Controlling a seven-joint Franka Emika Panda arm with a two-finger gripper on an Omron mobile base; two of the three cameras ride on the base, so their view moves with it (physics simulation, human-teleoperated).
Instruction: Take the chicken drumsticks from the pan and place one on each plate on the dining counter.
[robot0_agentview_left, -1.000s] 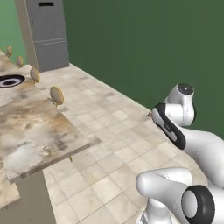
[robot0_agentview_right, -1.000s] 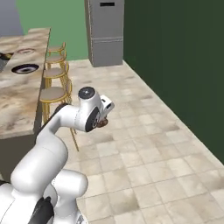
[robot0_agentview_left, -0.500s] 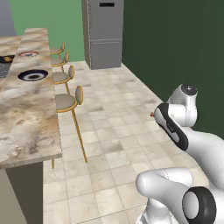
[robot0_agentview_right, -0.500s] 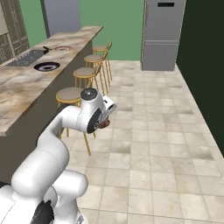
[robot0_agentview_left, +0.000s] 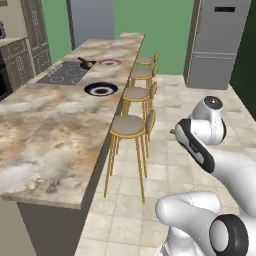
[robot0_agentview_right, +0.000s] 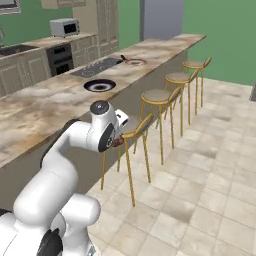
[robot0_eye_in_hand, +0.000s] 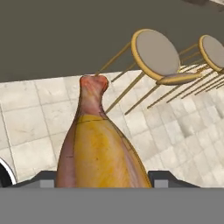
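Note:
My gripper (robot0_eye_in_hand: 101, 180) is shut on a golden-brown chicken drumstick (robot0_eye_in_hand: 98, 148), its bone end pointing away from the hand. The hand hangs over the tiled floor, level with the nearest stool, with the gripper (robot0_agentview_right: 118, 142) apart from the dining counter (robot0_agentview_left: 92, 150). On that marble slab lies the navy-rimmed plate (robot0_agentview_left: 101, 89). Farther along lie the reddish-pink plate (robot0_agentview_left: 109, 62) and the black pan (robot0_agentview_left: 88, 64), handle to the left. What the pan holds is too small to tell. The right base view has the navy plate (robot0_agentview_right: 99, 86), the pan (robot0_agentview_right: 124, 59) and the reddish plate (robot0_agentview_right: 135, 62).
Several gold-framed stools (robot0_agentview_left: 131, 126) stand in a row along the counter's outer side, the nearest (robot0_agentview_right: 131, 127) just beyond my hand. A grey cooktop (robot0_agentview_left: 64, 73) sits left of the plates. A steel fridge (robot0_agentview_left: 219, 42) stands at the back right. Open tiled floor (robot0_agentview_right: 200, 180) lies to the right.
The whole scene has swung as the base turned: the counter, plates and stools now lie ahead and closer. The gripper keeps the drumstick, and the arm's pose looks unchanged.

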